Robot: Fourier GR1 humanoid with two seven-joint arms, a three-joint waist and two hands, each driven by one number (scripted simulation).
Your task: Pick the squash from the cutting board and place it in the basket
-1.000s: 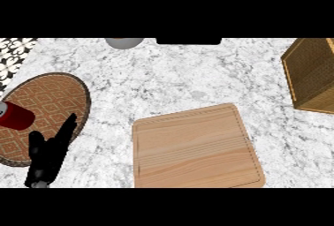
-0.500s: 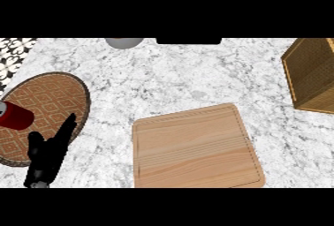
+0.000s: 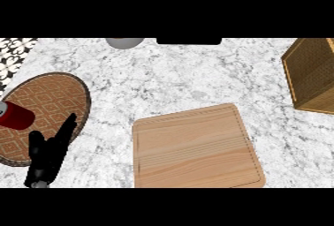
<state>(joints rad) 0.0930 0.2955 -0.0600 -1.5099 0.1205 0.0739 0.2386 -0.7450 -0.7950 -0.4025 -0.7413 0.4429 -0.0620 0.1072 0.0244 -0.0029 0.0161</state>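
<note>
Only basket (image 3: pixel 313 75), contents unseen

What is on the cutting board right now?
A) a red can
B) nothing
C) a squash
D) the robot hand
B: the cutting board shows only bare wood; the red can lies on the round woven mat, and the left robot hand is over that mat's edge.
</note>
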